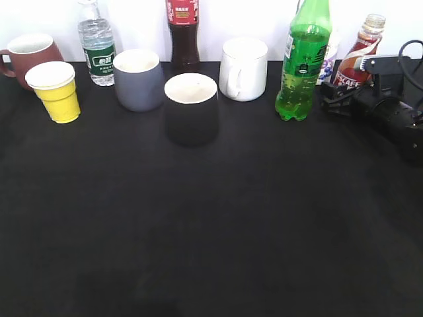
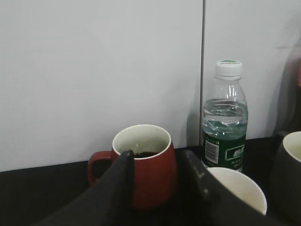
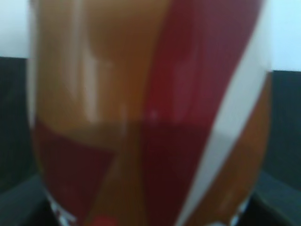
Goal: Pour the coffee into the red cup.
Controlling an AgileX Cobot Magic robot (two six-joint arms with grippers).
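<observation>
**Cups and bottles in a row on the black surface**

The red cup [image 1: 30,58] stands at the far left of the black surface [image 1: 211,231], near the white wall. It is a rounded ceramic mug with a side handle and a pale inner wall; in the left wrist view a dark liquid shows low inside it [image 2: 143,162]. The left pincer [image 2: 160,188] has its two dark fingers in front of this cup, but they do not hold it.

Just in front of the red cup is a yellow paper cup [image 1: 56,92] with a white inside. Next come a clear water bottle [image 1: 97,49] with a green label, a grey cup [image 1: 137,79] without handle, a dark cola bottle [image 1: 183,33], a black cup [image 1: 191,109] and a white mug [image 1: 243,68]. A green plastic bottle [image 1: 304,59] holds green liquid.

The coffee [image 1: 358,59], a small curvy bottle with a red and white label, stands at the far right, tilted a little. The right pincer [image 1: 340,99] is at its base; whether it is clenched I cannot tell. The right wrist view is filled by the blurred label and brown liquid [image 3: 150,113].
</observation>
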